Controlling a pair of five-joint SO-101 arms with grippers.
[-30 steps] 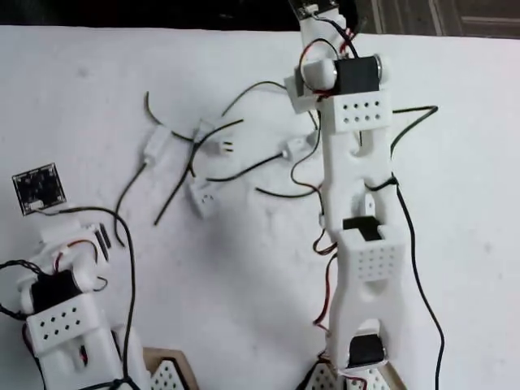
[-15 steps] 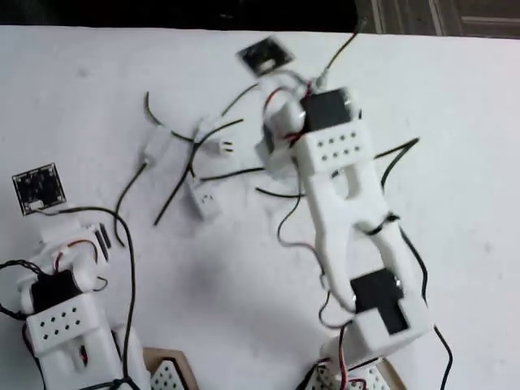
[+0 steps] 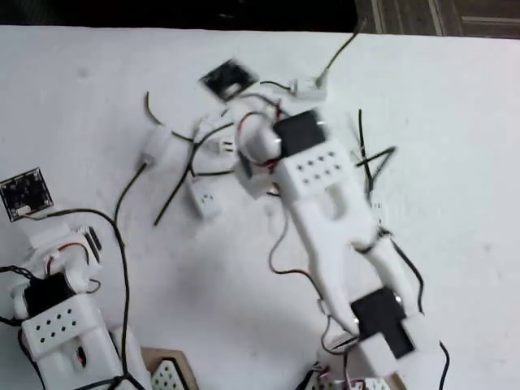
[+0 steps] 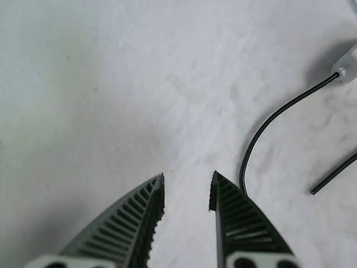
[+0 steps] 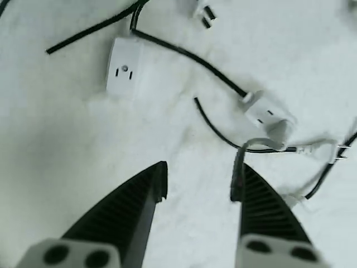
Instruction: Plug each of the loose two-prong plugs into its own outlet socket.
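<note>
Right arm swings left from the far edge, in over the cords. Right gripper (image 5: 198, 181) gapes wide, empty. Left gripper (image 4: 187, 187) is narrowly parted at near-left. Plug (image 3: 219, 147) lies crosswise mid-table, prongs pointing right, just beyond a socket (image 3: 205, 197).

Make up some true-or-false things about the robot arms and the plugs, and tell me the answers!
1. The right jaws are open. True.
2. The left jaws grip a plug. False: they are open over bare table and grip nothing.
3. A socket lies on the table beyond the right jaws. True.
4. The plug near the right arm is pushed into a socket. False: it lies loose with both prongs bare.
</note>
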